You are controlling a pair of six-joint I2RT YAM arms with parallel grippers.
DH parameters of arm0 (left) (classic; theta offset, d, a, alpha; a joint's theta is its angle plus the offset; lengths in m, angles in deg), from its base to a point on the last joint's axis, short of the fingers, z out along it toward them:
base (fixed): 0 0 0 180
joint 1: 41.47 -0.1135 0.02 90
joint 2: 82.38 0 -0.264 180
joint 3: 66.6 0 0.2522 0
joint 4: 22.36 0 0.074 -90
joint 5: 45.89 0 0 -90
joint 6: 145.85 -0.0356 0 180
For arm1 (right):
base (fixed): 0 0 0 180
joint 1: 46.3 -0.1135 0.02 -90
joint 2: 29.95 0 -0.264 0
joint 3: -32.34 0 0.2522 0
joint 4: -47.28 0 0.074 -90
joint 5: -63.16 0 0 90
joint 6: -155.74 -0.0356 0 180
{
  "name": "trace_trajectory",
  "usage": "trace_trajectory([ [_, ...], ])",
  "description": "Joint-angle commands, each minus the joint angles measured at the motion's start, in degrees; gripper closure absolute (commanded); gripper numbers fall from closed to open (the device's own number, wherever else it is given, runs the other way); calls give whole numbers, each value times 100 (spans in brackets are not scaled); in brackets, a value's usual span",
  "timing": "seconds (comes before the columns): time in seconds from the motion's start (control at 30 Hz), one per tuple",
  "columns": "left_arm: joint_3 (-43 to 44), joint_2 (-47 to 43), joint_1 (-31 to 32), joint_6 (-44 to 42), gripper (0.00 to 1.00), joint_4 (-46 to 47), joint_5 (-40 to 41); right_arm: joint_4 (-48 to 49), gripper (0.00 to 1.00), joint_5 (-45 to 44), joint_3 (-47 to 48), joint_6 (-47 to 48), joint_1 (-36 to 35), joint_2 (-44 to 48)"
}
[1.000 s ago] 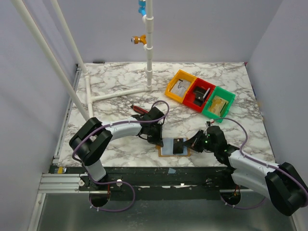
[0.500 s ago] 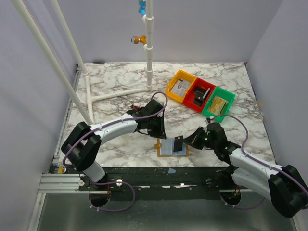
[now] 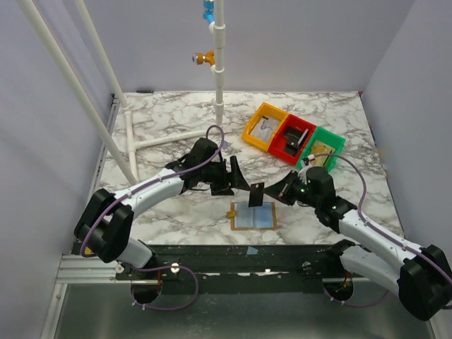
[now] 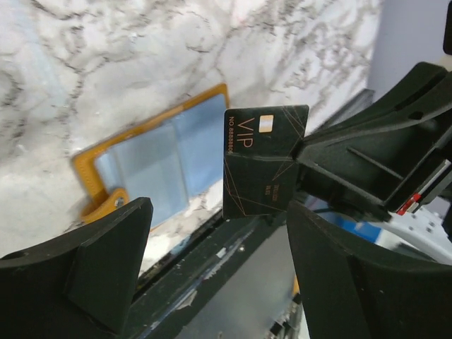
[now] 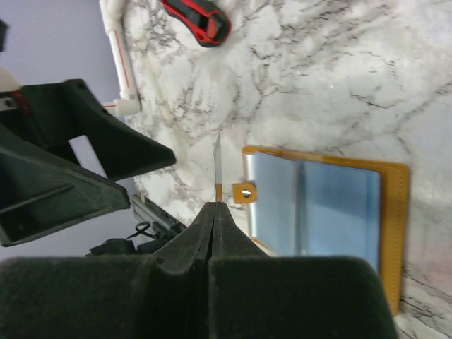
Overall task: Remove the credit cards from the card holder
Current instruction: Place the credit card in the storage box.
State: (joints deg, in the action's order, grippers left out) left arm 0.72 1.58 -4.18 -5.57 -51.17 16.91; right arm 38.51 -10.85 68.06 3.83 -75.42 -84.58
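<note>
Raised clear since the earlier frame, card hangs over holder at centre frame, clamped by right gripper; left gripper (jaws apart) faces its flat side from just left, card standing upright

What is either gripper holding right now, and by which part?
The right gripper pinches the black VIP card by one edge, raised above the open card holder. The left gripper is open, holding nothing.

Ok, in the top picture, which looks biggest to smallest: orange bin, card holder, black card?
1. Orange bin
2. Card holder, nearly as big
3. Black card, smallest, though it's tilted, so looks thinner
</note>
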Motion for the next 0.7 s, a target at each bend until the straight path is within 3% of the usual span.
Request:
trace_trajectory([
  [0.0, -400, -182, -152, 612, 22, 1237, -1057, 24, 100, 351, 398, -192, 30, -14],
  [0.2, -604, -218, -240, 1138, 27, 2150, -1576, 519, 99, 810, 605, -530, 30, -258],
  [0.27, -689, -214, -265, 1340, 34, 2428, -1729, 635, 99, 881, 639, -604, 30, -318],
  [0.37, -815, -221, -292, 1605, 54, 2810, -1857, 739, 99, 962, 693, -662, 32, -374],
  [0.53, -939, -293, -302, 1745, 98, 2997, -1882, 769, 99, 1027, 720, -674, 31, -371],
  [0.63, -995, -390, -302, 1779, 100, 3073, -1878, 798, 97, 1064, 710, -674, 30, -371],
  [0.67, -1012, -407, -302, 1804, 100, 3109, -1890, 803, 87, 1066, 701, -674, 30, -365],
])
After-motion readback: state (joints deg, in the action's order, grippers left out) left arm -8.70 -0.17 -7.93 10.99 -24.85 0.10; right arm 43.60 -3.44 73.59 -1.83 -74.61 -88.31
